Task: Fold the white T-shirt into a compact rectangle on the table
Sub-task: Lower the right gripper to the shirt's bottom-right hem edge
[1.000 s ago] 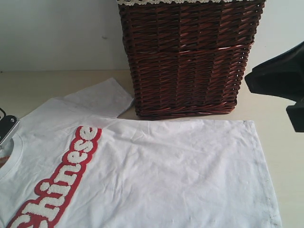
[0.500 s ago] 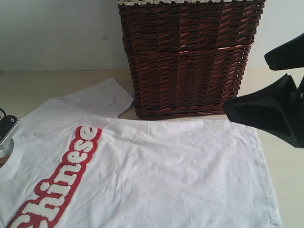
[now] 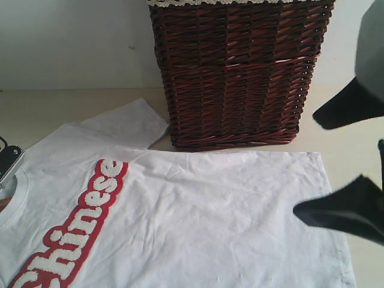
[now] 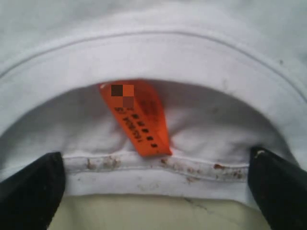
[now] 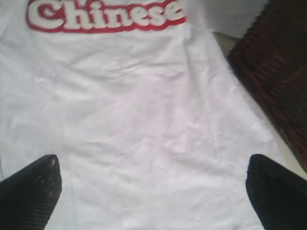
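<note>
Cotton knit, soft and shallowly creased: the white T-shirt (image 3: pixel 210 210) lies spread flat across the lower half of the exterior frame, hem end to the right, neckline at the lower left. Fuzzy white lettering (image 3: pixel 81 219) with a towelling-like pile and a red outline climbs diagonally from the lower-left corner. One short sleeve (image 3: pixel 129 123) fans out at centre left, its edge just beside the basket.

Tabletop (image 3: pixel 54 105): smooth, matte, pale beige.

Wicker basket (image 3: pixel 234 75): dark brown, glossy, tightly woven and boxy, at upper centre behind the shirt. Cream lace trim (image 3: pixel 222 2) runs along its rim.

Right jaws: spread wide. Two black tapered fingers (image 3: pixel 345 108) sit at the right edge of the exterior frame, above the hem end of the shirt. Only flat cloth shows below the gap, and they hold nothing.

Left jaws: also wide apart. Blunt black fingers (image 4: pixel 33 187) flank the ribbed collar (image 4: pixel 144 52) without clamping it.

Orange tag (image 4: pixel 136 117): slick, narrow, slanted inside the neckline, print too small to read. Brownish specks dot the collar seam (image 4: pixel 158 165).
</note>
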You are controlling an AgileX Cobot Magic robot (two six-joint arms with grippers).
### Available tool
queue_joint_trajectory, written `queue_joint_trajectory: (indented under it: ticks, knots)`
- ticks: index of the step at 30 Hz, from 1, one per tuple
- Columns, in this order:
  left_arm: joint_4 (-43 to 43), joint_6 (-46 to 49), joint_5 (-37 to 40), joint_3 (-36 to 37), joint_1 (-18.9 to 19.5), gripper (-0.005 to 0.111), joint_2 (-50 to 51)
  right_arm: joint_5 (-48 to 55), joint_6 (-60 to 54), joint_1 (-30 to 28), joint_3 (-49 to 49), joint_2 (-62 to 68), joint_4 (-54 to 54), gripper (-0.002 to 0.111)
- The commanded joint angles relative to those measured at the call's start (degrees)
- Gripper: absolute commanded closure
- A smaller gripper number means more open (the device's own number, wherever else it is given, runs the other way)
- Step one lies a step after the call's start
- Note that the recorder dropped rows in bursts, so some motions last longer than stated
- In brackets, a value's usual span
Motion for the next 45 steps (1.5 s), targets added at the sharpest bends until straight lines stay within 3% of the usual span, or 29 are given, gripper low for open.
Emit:
queue_joint_trajectory:
  ticks: [1,3,5,7,11,21,30,36,38,39,45]
  knots:
    - [-0.6,-0.7,-2.6,0.3,-0.3,0.004,1.2,0.2,-8.4,0.2,0.4,1.9,6.4,0.003]
    - [-0.6,-0.7,-2.6,0.3,-0.3,0.004,1.2,-0.2,-6.1,0.2,0.4,2.0,12.6,0.003]
    - [-0.6,-0.7,-2.6,0.3,-0.3,0.004,1.2,0.9,-8.9,0.2,0.4,2.0,11.6,0.003]
    - [-0.6,-0.7,-2.6,0.3,-0.3,0.004,1.2,2.6,-7.9,0.2,0.4,2.8,2.8,0.003]
    - [-0.6,-0.7,-2.6,0.3,-0.3,0.004,1.2,6.5,8.3,0.2,0.4,8.2,-14.0,0.003]
    - [-0.6,-0.7,-2.6,0.3,-0.3,0.004,1.2,7.9,6.5,0.2,0.4,24.0,-20.6,0.003]
    - [-0.6,-0.7,-2.6,0.3,-0.3,0.004,1.2,-1.4,8.0,0.2,0.4,34.3,-26.3,0.003]
    - [-0.6,-0.7,-2.6,0.3,-0.3,0.004,1.2,-4.1,5.0,-4.8,0.4,39.4,-25.0,0.003]
    - [-0.6,-0.7,-2.6,0.3,-0.3,0.004,1.2,-1.2,-9.8,-9.3,0.4,40.5,-16.7,0.003]
    - [-0.6,-0.7,-2.6,0.3,-0.3,0.004,1.2,-1.0,-11.0,-9.3,0.4,40.7,-18.0,0.003]
    - [-0.6,-0.7,-2.6,0.3,-0.3,0.004,1.2,-7.9,-5.8,-9.3,7.1,41.2,-26.3,0.003]
